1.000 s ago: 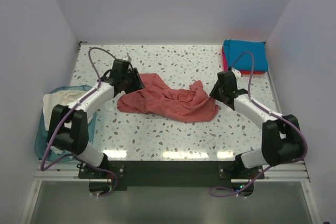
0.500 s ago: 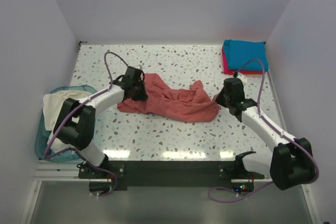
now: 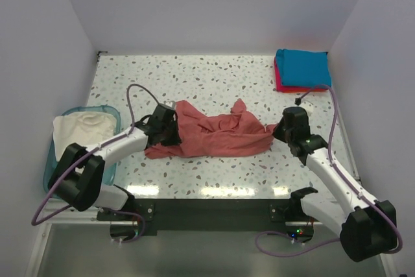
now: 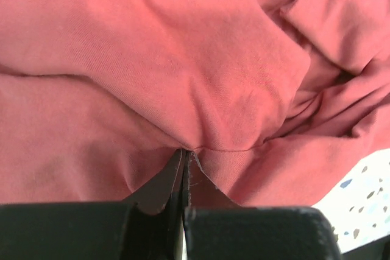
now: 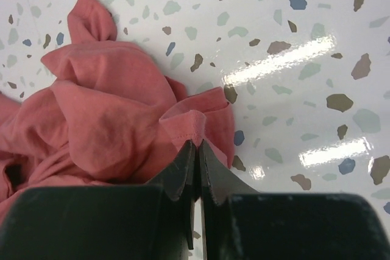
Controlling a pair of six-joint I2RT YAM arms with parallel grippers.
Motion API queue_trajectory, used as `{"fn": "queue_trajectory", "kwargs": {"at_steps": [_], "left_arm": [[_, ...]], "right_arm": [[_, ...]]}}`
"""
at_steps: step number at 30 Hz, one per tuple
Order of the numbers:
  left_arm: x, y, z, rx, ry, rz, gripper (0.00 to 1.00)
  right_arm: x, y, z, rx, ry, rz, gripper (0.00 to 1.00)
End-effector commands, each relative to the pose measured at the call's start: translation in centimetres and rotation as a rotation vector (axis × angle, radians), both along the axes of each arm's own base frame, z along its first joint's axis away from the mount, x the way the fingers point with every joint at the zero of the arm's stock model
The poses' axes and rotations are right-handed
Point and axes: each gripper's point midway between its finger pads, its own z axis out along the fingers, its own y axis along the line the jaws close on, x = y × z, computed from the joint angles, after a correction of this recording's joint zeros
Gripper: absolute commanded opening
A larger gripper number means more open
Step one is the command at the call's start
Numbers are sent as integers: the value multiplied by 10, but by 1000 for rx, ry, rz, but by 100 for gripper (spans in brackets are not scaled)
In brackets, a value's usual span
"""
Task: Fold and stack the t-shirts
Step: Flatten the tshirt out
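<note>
The dusty brick-red t-shirt (image 3: 214, 135) lies crumpled and drawn out sideways across the middle of the table. My left gripper (image 3: 170, 137) is at its left end, shut on a fold of the cloth (image 4: 183, 59), with the jaws (image 4: 184, 153) pressed together. My right gripper (image 3: 277, 129) is at the shirt's right end, shut on a stitched hem (image 5: 195, 123) pinched between its tips (image 5: 198, 144). At the back right, a folded teal-blue t-shirt (image 3: 303, 66) rests on a folded pinkish-red one (image 3: 288, 88). A cream-white t-shirt (image 3: 81, 128) sits in the bin.
A light-blue plastic bin (image 3: 49, 172) stands at the table's left edge beside the left arm. White walls close in the table on the left, back and right. The speckled tabletop (image 5: 292, 59) shows to the right of the shirt's hem.
Both grippers shut on the brick-red shirt's ends and moved toward the near edge. The shirt is pulled wider and flatter between them.
</note>
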Motion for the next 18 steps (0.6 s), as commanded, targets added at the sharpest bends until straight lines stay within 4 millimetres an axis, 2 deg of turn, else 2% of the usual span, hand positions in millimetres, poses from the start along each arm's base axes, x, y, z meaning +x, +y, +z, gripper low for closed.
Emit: {"fn": "queue_trajectory", "kwargs": {"at_steps": [1, 2, 6, 7, 9, 11, 12, 14, 15, 17, 18], "left_arm": [[-13, -2, 3, -30, -33, 4, 0], [-17, 5, -3, -8, -46, 18, 0], [-15, 17, 16, -9, -135, 63, 0], [-13, 20, 16, 0, -140, 78, 0], [-5, 29, 28, 34, -173, 123, 0], [2, 34, 42, 52, -188, 168, 8], [7, 41, 47, 60, -194, 203, 22], [18, 50, 56, 67, -201, 261, 38], [24, 60, 57, 70, -196, 298, 51], [35, 66, 64, 68, -197, 322, 53], [39, 71, 57, 91, -175, 339, 54]], "right_arm": [[-7, -16, 2, -54, -12, -42, 2], [-8, -19, 2, -60, -11, -47, 2], [-12, -30, 11, -82, -25, -79, 1], [-14, -31, 12, -83, -24, -80, 1], [-15, -33, 17, -81, -31, -87, 0], [-16, -33, 26, -74, -55, -87, 0], [-16, -33, 30, -72, -62, -85, 0], [-17, -33, 37, -71, -77, -81, 0], [-17, -33, 41, -69, -83, -76, 0], [-17, -31, 42, -66, -83, -64, 0], [-17, -31, 42, -64, -82, -64, 0]]}}
